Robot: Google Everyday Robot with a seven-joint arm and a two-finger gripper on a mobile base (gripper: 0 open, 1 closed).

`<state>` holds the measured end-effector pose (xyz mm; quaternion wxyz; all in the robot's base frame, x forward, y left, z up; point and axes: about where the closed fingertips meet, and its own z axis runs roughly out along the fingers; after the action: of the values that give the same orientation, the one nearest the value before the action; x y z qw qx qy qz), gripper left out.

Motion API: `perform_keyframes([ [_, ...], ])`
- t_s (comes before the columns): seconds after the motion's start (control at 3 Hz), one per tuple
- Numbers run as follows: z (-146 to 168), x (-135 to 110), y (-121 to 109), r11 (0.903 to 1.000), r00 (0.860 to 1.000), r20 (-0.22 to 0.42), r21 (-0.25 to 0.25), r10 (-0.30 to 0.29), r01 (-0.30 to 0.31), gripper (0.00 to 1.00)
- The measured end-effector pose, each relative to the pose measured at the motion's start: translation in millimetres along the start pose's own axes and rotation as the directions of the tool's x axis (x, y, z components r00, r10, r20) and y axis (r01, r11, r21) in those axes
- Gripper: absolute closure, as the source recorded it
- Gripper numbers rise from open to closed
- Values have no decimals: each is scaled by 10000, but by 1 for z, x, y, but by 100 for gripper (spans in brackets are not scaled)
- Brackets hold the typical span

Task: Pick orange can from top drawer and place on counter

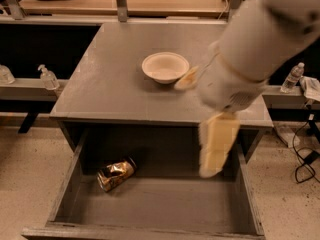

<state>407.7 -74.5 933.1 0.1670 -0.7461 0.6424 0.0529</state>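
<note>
Matte plastic end effector (216, 149) over worn drawer (165, 206)

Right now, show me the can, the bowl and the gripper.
can (116, 174), camera view, its dented side, lying left in the drawer (150, 204)
bowl (165, 67), camera view, its inner hollow, on the counter (110, 84)
gripper (216, 143), camera view, its pale lower part, above the drawer's right side

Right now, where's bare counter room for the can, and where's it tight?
Bare counter runs from the white bowl to the left edge, plus the front strip left of the arm. Tight at right: the gripper hangs over the front-right edge, arm beside the bowl. The orange can lies left in the top drawer.
</note>
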Motion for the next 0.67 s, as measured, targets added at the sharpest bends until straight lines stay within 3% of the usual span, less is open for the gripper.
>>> perform_keyframes([
  [0.33, 10, -8, 12, 9993, 9999, -9, -351, -128, 128, 0],
  [0.67, 10, -9, 12, 9993, 9999, 4, -337, -147, 147, 0],
])
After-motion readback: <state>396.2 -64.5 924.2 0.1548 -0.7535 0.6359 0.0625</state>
